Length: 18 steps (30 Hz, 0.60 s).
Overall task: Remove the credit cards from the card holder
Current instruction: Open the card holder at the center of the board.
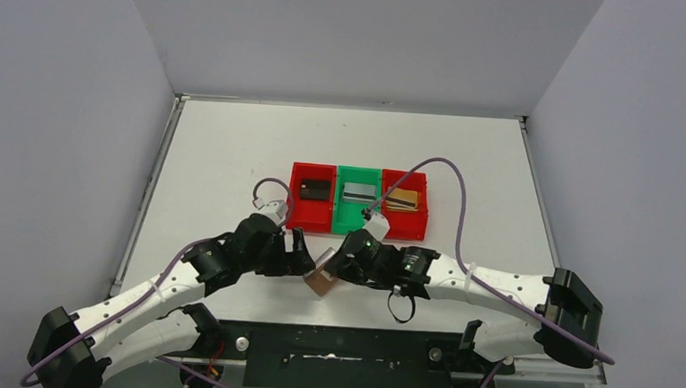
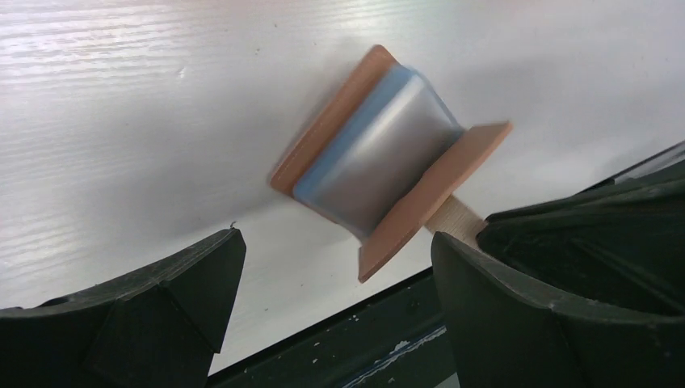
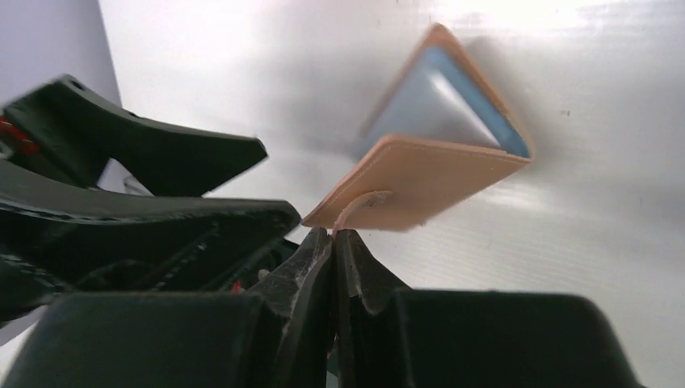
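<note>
The white worktop (image 1: pixel 234 151) carries a row of bins (image 1: pixel 356 224) well beyond both end effectors. In them lie a black card (image 1: pixel 314 189), a silver-grey card (image 1: pixel 358 192) and a gold-tan card (image 1: pixel 402 199), so most of the task looks done.

The left end effector (image 2: pixel 338 242) has its jaws spread wide and holds nothing. The right end effector (image 3: pixel 334 238) is closed, its two fingertips pressed together on the snap tab (image 3: pixel 361 202).

The card holder (image 3: pixel 420 174) stands half open on the worktop, like a tent. It is just in front of the right fingertips and just ahead of the open left jaws, between the two arms.

Inside it the left wrist view shows a light blue layer (image 2: pixel 323 166) next to the greyish lining. I cannot tell if this is a last card or only the lining.

I judge the step in hand is to steady the holder by its tab. The next move asks the left end effector to go forward into the opening, close on a card edge if one is there, and pull it out while the right keeps the holder from sliding
</note>
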Each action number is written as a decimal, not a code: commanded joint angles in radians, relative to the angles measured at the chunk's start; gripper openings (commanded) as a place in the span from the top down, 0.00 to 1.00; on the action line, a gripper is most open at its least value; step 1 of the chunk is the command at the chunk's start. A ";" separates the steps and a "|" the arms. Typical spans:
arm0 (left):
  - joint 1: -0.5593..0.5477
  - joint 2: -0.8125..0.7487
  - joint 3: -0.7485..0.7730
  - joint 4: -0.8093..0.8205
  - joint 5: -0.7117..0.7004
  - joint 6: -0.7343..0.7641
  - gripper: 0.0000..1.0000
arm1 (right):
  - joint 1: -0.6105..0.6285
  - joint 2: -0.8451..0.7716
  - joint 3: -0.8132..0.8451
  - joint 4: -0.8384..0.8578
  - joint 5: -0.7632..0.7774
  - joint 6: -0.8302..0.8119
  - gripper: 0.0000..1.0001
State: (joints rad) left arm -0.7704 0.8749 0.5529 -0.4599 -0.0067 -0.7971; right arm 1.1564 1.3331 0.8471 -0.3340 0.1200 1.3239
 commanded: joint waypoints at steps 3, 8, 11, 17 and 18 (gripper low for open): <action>0.005 0.009 0.000 0.102 0.075 0.015 0.16 | -0.105 -0.079 -0.029 0.151 -0.062 -0.170 0.95; 0.006 -0.035 0.009 0.030 0.007 -0.010 0.17 | -0.146 -0.057 0.015 0.182 -0.179 -0.297 0.95; 0.006 -0.089 0.016 -0.016 -0.073 -0.043 0.19 | -0.146 -0.011 0.073 0.189 -0.269 -0.385 0.95; 0.009 -0.221 0.029 -0.073 -0.168 -0.083 0.20 | -0.135 0.062 0.156 0.158 -0.406 -0.530 0.94; 0.009 -0.237 0.032 -0.081 -0.175 -0.083 0.20 | -0.139 0.058 0.147 0.161 -0.421 -0.544 0.94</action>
State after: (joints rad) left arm -0.7689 0.7025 0.5499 -0.5117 -0.1001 -0.8539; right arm 1.0122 1.4002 0.9516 -0.2249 -0.1905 0.9031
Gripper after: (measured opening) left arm 0.803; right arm 0.065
